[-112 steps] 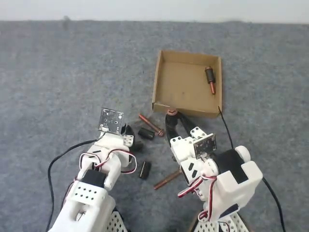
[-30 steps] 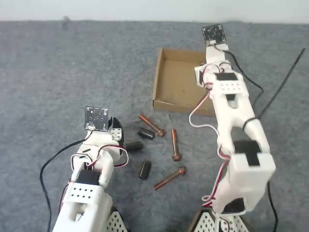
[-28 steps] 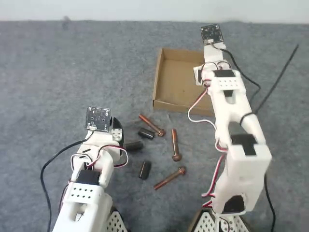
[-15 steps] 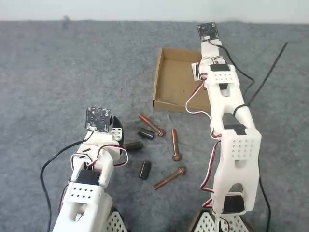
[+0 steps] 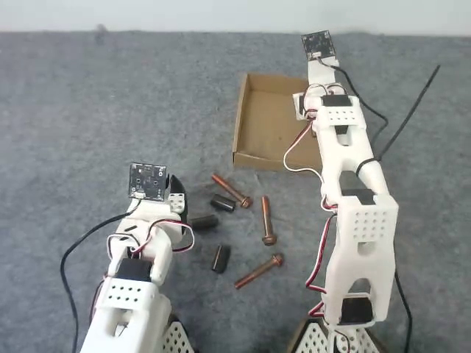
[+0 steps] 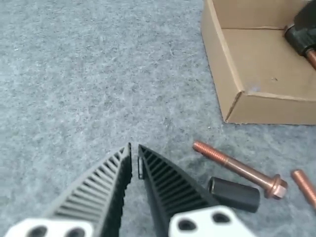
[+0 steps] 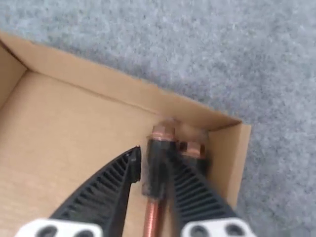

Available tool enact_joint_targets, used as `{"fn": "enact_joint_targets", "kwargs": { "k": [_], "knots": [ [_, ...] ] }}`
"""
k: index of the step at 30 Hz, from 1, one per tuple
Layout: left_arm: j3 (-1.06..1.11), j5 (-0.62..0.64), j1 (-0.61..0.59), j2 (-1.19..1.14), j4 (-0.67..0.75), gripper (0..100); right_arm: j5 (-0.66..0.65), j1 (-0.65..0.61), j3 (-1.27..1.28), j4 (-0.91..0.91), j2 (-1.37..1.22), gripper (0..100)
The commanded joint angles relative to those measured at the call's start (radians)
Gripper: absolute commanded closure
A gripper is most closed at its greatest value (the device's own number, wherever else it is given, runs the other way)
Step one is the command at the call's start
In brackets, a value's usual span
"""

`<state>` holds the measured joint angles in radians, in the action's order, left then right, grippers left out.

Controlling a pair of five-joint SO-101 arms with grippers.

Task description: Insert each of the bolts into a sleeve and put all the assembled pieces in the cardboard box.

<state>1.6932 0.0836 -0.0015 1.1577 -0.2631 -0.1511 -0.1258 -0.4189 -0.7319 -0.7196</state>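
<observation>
Box (image 5: 240,118) holds two sleeved bolts (image 7: 157,168) in its far corner, one lying between the parted fingers of the right gripper (image 7: 154,157) (one finger on each side of the sleeve). The left gripper (image 6: 134,152), fingers nearly together and empty, hovers over the carpet (image 5: 110,110) near three loose bolts (image 5: 266,219) and three sleeves (image 5: 222,203).

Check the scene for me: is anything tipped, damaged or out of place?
Nothing stands out. The cardboard box sits flat and intact, with two assembled pieces in one corner at the right end effector. Three bolts and three sleeves lie loose on the carpet, awaiting assembly.

grey carpet (image 5: 110,95): box (image 5: 272,121), 3 bolts (image 5: 266,219), 3 sleeves (image 5: 222,203)
</observation>
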Motion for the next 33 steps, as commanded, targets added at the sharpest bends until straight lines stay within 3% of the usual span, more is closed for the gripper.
{"fn": "enact_joint_targets", "kwargs": {
  "k": [1, 14, 22, 33],
  "knots": [
    [-0.012, -0.015, 0.0, 0.021, 0.034, 98, -0.006, 0.016, -0.049, -0.12, 0.168, 98.8],
    [-0.012, -0.017, 0.0, 0.021, 0.034, 98, -0.003, 0.001, -0.049, -0.768, 0.355, 99.2],
    [-0.012, -0.017, 0.0, 0.021, 0.032, 98, -0.003, 0.008, -0.044, -1.043, 0.349, 99.2],
    [-0.012, -0.017, 0.0, 0.021, 0.032, 98, -0.006, -0.024, 0.348, -0.978, 0.464, 99.2]
  ]
}}
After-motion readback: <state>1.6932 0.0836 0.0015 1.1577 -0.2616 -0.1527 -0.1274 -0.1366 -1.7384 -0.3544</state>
